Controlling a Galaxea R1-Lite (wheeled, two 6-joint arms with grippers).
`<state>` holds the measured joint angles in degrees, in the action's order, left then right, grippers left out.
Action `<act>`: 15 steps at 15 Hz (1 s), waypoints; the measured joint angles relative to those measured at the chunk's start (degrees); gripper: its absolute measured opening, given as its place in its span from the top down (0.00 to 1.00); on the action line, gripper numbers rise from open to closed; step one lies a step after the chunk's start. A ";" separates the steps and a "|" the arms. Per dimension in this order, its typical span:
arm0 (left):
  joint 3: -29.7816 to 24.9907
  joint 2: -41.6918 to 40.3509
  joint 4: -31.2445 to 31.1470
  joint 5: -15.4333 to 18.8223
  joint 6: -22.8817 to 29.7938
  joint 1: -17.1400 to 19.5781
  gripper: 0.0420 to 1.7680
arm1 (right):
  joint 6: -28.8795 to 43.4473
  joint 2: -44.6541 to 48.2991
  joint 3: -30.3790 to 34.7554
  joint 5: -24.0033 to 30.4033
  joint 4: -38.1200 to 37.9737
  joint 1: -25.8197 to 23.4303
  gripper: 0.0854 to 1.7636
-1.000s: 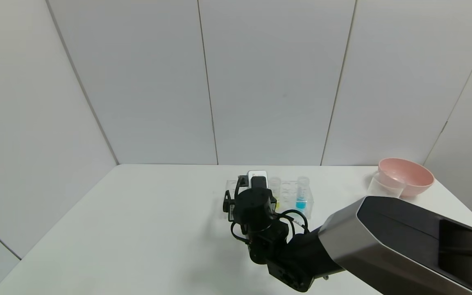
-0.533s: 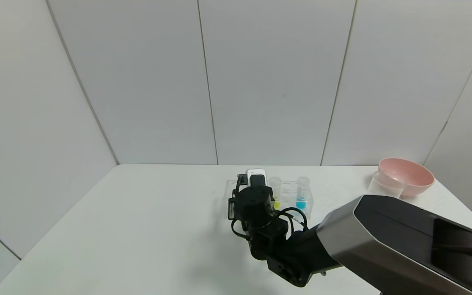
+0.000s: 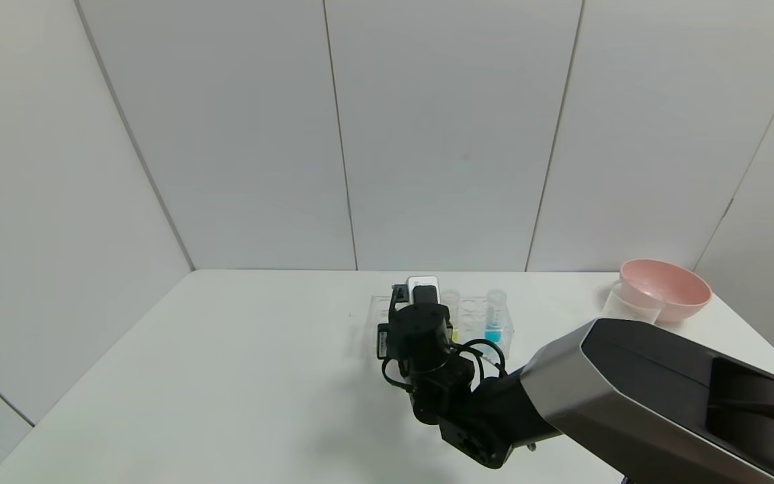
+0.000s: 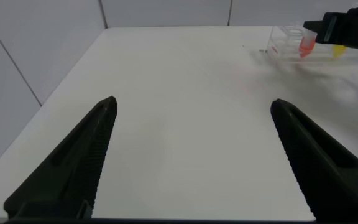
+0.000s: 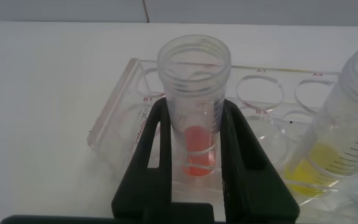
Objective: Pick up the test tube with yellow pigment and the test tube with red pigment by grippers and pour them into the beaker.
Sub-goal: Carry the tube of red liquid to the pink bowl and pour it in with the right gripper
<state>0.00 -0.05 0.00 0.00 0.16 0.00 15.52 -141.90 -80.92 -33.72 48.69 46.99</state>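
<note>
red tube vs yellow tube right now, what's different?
Liquid: the red tube holds red-orange liquid, the yellow tube bright yellow.
Grip: the right gripper is shut on the red tube; nothing grips the yellow tube.
Place: the red tube stands near the end of the clear rack; the yellow tube stands farther along it.
Shared: both are clear, upright, uncapped and only partly filled.

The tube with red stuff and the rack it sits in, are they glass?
The test tube with red pigment looks like clear plastic: moulded screw ridges ring its rim and printed marks run down its side. The rack looks like thick, glossy clear acrylic with printed labels. Glass can't be ruled out.
</note>
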 joint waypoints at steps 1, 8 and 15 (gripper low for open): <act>0.00 0.00 0.00 0.00 0.00 0.00 0.00 | -0.06 0.02 -0.02 0.02 0.00 -0.04 0.75; 0.00 0.00 0.00 0.00 0.00 0.00 0.00 | -3.89 2.04 -0.66 0.49 0.17 -0.15 0.75; 0.00 0.00 0.00 0.00 -0.02 0.00 0.00 | -7.14 8.48 -1.19 0.49 0.22 -1.19 0.75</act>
<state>0.00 -0.05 0.00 0.00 0.13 0.00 8.37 -133.41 -82.12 -33.23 48.91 45.80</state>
